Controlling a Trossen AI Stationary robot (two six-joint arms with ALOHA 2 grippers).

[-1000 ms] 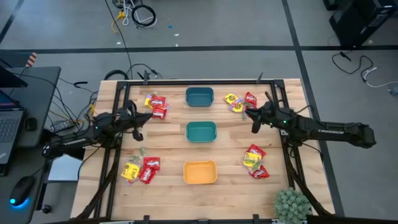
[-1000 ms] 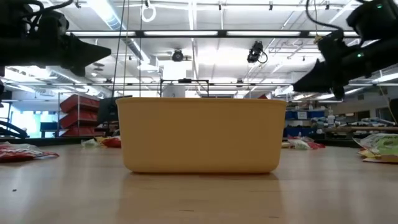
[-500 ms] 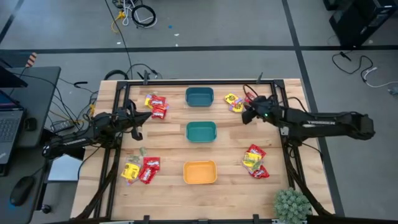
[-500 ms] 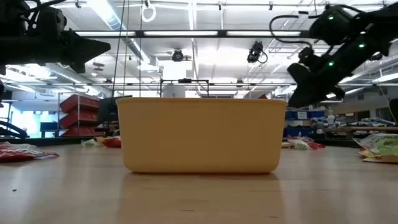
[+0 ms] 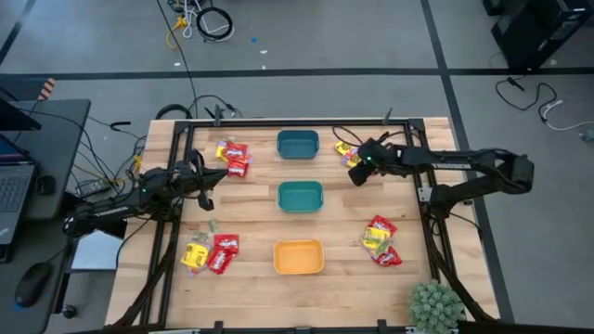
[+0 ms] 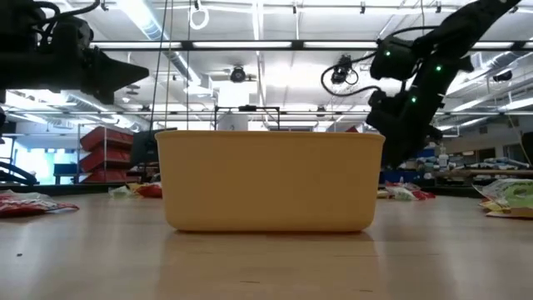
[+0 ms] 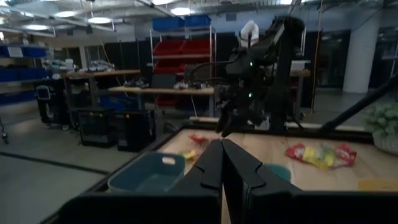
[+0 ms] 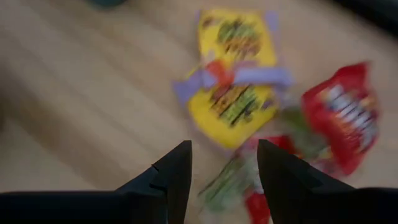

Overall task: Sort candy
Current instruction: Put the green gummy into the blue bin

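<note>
Candy lies in four heaps on the wooden table: far left (image 5: 232,158), near left (image 5: 210,253), far right (image 5: 344,147) and near right (image 5: 380,241). My right gripper (image 5: 355,175) hangs open, tipped downward, just above the far-right heap. In the right wrist view its fingers (image 8: 177,171) stand apart over a yellow packet (image 8: 235,74) and a red packet (image 8: 343,118), touching nothing. My left gripper (image 5: 206,192) waits shut at the table's left side, holding nothing; its fingers (image 7: 214,163) meet in the left wrist view.
Three bins stand in a row down the table's middle: a teal bin (image 5: 297,144) at the far side, a second teal bin (image 5: 300,196) in the middle, an orange bin (image 5: 298,257) nearest. A small potted plant (image 5: 435,304) sits at the near right corner.
My right gripper has swung toward the table's left and far side, over the far-right candy heap, and has tipped from nearly level to pointing steeply down. No candy has moved.
</note>
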